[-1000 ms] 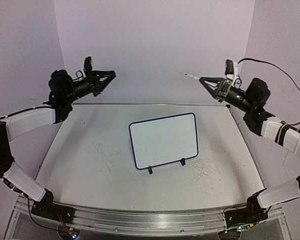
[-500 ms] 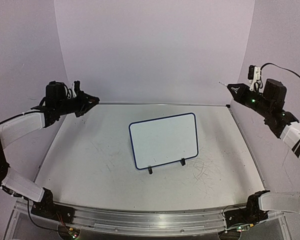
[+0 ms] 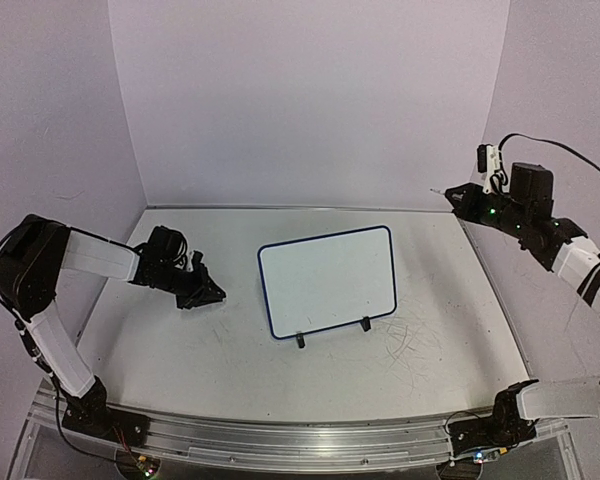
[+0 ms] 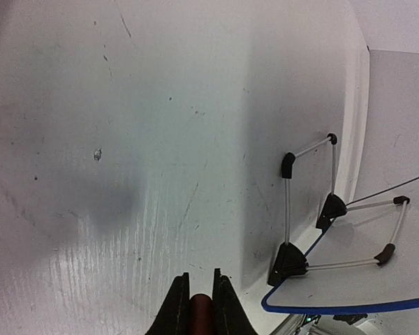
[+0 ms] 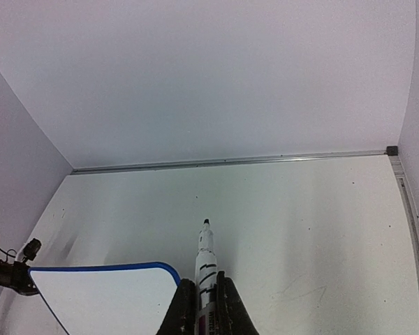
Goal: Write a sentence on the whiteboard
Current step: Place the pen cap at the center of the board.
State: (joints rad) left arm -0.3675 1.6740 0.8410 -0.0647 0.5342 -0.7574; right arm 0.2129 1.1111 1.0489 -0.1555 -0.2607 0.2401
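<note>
Board (image 3: 328, 282) stands mid-frame in the top view, leaning back on its wire stand (image 4: 286, 209). Long axis runs left-right, face blank, nothing written yet.

Right gripper (image 3: 452, 194) is up at the right edge of the frame, well apart from the board and higher. The board lies down and to the left of it. It's clamped on a marker (image 5: 206, 259), tip pointing up-frame in the wrist view, past the board rather than at it. Only the board's upper part (image 5: 105, 293) shows there, lower left.

Left gripper (image 3: 212, 295) sits low over the desk (image 3: 180, 350), just left of the board, the nearer of the two. Jaws are drawn together with a small dark reddish bit between them, can't tell what.

My read: the marker arm has to swing down-left and tip the point onto the face. Nothing stands between them. The left arm near the board's left edge is the only thing close.
</note>
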